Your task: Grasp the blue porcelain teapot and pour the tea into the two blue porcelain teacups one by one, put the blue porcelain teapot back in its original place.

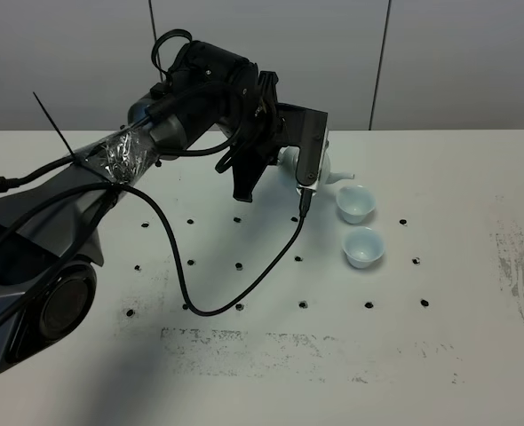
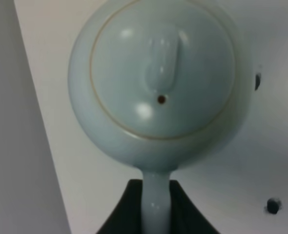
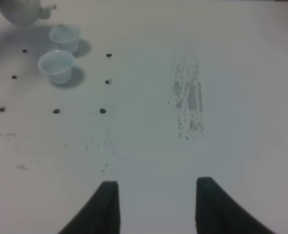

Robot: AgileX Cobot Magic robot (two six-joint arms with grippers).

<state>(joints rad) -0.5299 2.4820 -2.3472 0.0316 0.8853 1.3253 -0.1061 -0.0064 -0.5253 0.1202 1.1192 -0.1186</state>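
The blue porcelain teapot (image 2: 158,78) fills the left wrist view from above, with its lid knob and loop handle toward the camera. My left gripper (image 2: 156,200) is shut on that handle. In the exterior high view the teapot (image 1: 336,171) is mostly hidden behind my left gripper (image 1: 280,164), and its spout points right, just beside the far teacup (image 1: 355,203). The near teacup (image 1: 364,248) stands in front of it. I cannot tell if the teapot rests on the table. My right gripper (image 3: 156,204) is open and empty over bare table, far from the teacups (image 3: 56,66).
The white table (image 1: 440,355) has rows of small dark holes and worn grey scuff patches at the front and right. A black cable (image 1: 235,284) from the left arm loops over the table in front of the teapot. A grey wall stands behind the table.
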